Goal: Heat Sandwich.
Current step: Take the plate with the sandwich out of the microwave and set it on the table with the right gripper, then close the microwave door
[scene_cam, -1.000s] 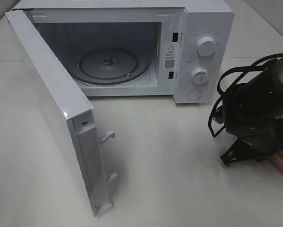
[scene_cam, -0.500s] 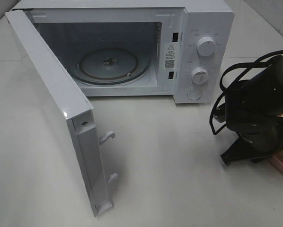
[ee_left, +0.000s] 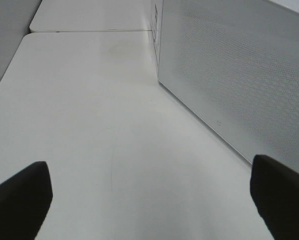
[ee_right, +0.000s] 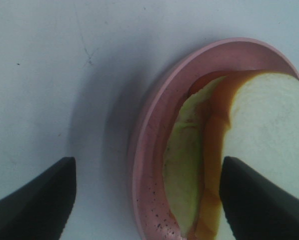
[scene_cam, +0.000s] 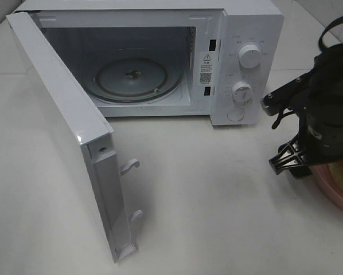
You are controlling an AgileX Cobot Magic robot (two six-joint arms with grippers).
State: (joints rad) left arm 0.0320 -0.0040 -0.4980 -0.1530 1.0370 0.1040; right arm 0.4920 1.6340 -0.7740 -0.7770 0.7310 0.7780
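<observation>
The sandwich (ee_right: 259, 135) lies on a round pink plate (ee_right: 149, 135). It shows white bread with a tan crust, and green and reddish filling sticks out at one side. My right gripper (ee_right: 147, 195) hovers above the plate's rim, open, with its dark fingers (ee_right: 34, 200) spread wide and nothing between them. In the exterior high view my right arm (scene_cam: 326, 114) hangs over the plate (scene_cam: 338, 192) at the right edge and hides the sandwich. My left gripper (ee_left: 149, 195) is open and empty above bare table, beside the microwave door.
The white microwave (scene_cam: 246, 34) stands at the back. Its door (scene_cam: 62, 132) swings out to the left toward the front, and the glass turntable (scene_cam: 134, 77) inside is bare. The control knobs (scene_cam: 250, 56) face front beside my right arm.
My right gripper's jaws have stayed wide open. The right arm has lifted and turned above the plate. The left arm and the microwave have not moved.
</observation>
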